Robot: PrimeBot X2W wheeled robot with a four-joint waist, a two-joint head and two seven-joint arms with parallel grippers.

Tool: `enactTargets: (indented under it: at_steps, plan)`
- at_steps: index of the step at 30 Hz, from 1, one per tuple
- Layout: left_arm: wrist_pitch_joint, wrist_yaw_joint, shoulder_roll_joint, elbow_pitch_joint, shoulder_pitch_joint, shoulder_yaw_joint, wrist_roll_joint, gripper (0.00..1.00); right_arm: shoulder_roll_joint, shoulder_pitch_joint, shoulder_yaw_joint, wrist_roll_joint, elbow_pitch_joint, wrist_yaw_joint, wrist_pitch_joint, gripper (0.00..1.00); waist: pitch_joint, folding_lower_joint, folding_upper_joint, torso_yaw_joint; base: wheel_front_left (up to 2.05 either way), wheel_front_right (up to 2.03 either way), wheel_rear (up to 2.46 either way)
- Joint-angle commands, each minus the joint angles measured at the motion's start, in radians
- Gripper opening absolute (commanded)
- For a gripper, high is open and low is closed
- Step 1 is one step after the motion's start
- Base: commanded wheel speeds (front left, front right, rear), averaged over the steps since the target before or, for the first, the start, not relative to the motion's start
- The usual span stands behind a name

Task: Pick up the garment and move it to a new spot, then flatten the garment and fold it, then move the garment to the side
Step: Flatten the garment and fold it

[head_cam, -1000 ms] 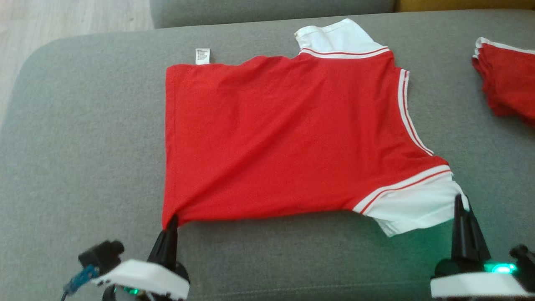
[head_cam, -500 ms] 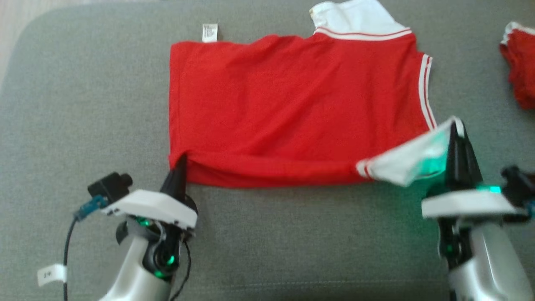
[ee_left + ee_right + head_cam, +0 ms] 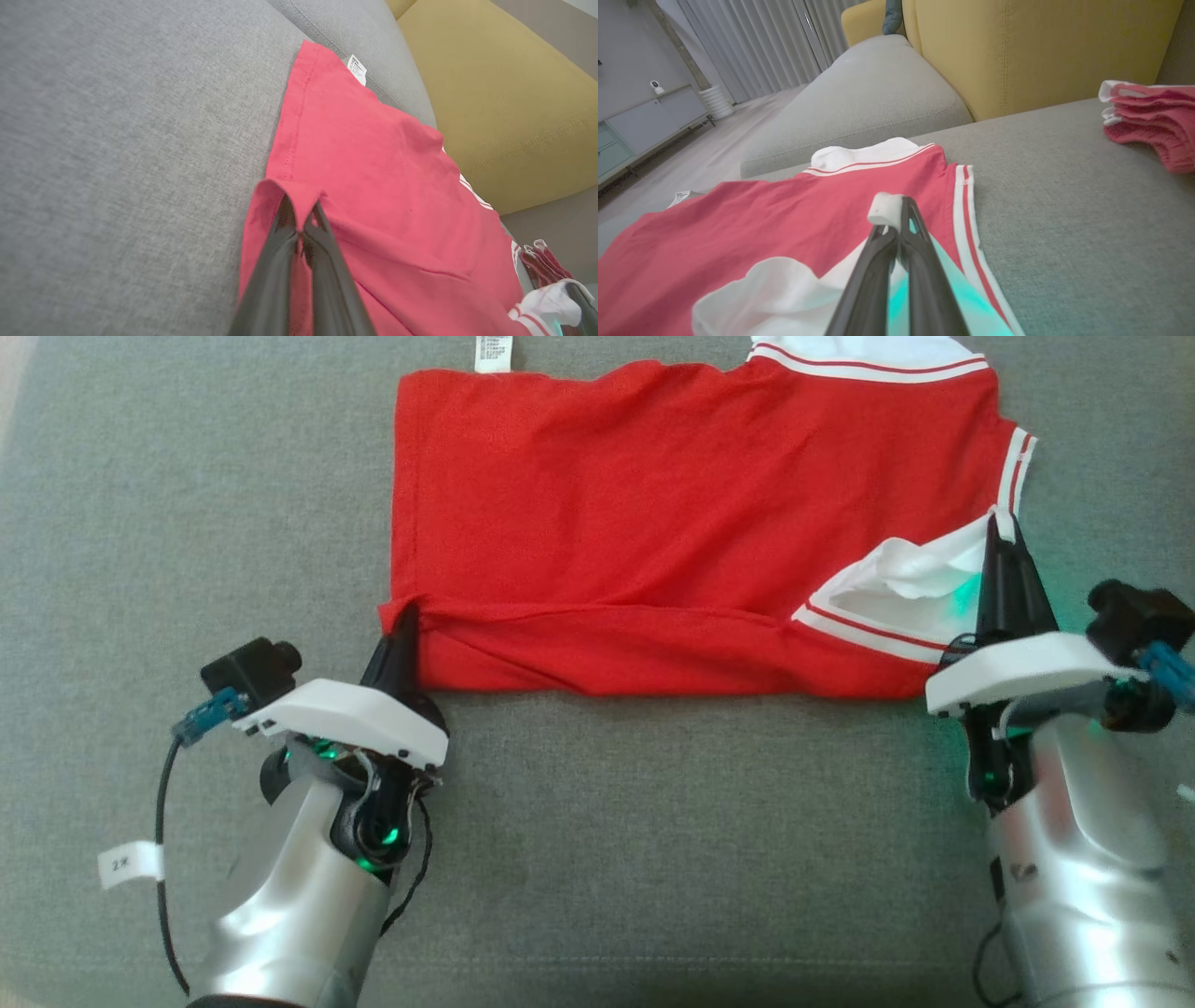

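Note:
The garment is a red T-shirt with white sleeves and striped trim, spread on a grey sofa cushion. Its near edge is turned over onto the body in a long fold. My left gripper is shut on the red hem corner at the fold's left end. My right gripper is shut on the white sleeve, held lifted over the red body; the right wrist view shows the sleeve's edge pinched at the tips. The far sleeve lies flat at the back.
A stack of folded red garments sits on the cushion to the right. A yellow backrest rises behind, with another grey cushion beside it. Bare grey cushion lies to the left and in front.
Both grippers have carried the near edge away from me over the shirt, so the hem and sleeve now lie folded onto the body. The head camera has tilted down.

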Motion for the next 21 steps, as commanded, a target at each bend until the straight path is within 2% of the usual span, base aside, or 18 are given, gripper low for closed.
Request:
enactTargets:
  at_steps: [1, 2, 3, 4, 5, 6, 9, 12, 16, 21]
  plan:
    - [-0.007, -0.011, 0.011, -0.006, -0.022, 0.017, -0.007, 0.05, -0.003, -0.035, 0.013, -0.014, -0.014, 0.007, -0.005, 0.0, 0.001, -0.0001, 0.0, 0.001, 0.0, 0.0, 0.0]
    - [-0.011, -0.013, 0.01, 0.001, -0.024, 0.01, -0.008, 0.24, -0.003, -0.05, 0.005, -0.027, 0.01, 0.007, -0.005, 0.0, 0.002, -0.0001, 0.0, 0.002, 0.0, 0.0, 0.0]
    - [-0.015, -0.016, 0.01, 0.006, -0.025, 0.002, -0.008, 0.38, -0.003, -0.065, -0.003, -0.042, 0.038, 0.007, -0.005, 0.0, 0.002, -0.0001, 0.0, 0.003, 0.0, 0.0, 0.0]
    - [-0.019, -0.018, 0.01, 0.009, -0.025, -0.005, -0.007, 0.86, -0.003, -0.081, -0.011, -0.053, 0.07, 0.007, -0.005, 0.19, 0.002, -0.0001, 0.0, 0.005, 0.0, 0.0, 0.0]
    - [-0.024, -0.021, 0.01, 0.01, -0.025, -0.011, -0.007, 1.0, -0.003, -0.098, -0.023, -0.062, 0.1, 0.007, -0.005, 0.71, 0.001, -0.0001, 0.0, 0.006, 0.0, 0.0, 0.0]
    - [-0.028, -0.023, 0.01, 0.009, -0.023, -0.017, -0.006, 1.0, -0.003, -0.114, -0.034, -0.077, 0.126, 0.007, -0.005, 1.0, 0.0, -0.0001, 0.0, 0.008, 0.0, 0.0, 0.0]
    - [-0.04, -0.028, 0.01, -0.009, -0.008, -0.029, 0.0, 1.0, -0.003, -0.158, -0.072, -0.11, 0.172, 0.007, -0.005, 1.0, -0.008, -0.0001, 0.0, 0.015, 0.0, 0.0, 0.0]
    - [-0.048, -0.031, 0.01, -0.041, 0.026, -0.031, 0.012, 1.0, -0.003, -0.181, -0.109, -0.125, 0.163, 0.007, -0.005, 1.0, -0.021, -0.0001, 0.0, 0.019, 0.0, 0.0, 0.0]
    - [-0.053, -0.029, 0.028, -0.099, 0.095, -0.022, 0.028, 1.0, -0.003, -0.171, -0.121, -0.127, 0.096, 0.007, -0.005, 1.0, -0.047, -0.0001, 0.0, 0.018, 0.0, 0.0, 0.0]
    - [-0.028, -0.006, 0.068, -0.171, 0.186, -0.039, 0.046, 1.0, -0.003, -0.104, -0.074, -0.088, -0.018, 0.007, -0.005, 1.0, -0.085, -0.0001, 0.0, 0.009, 0.0, 0.0, 0.0]
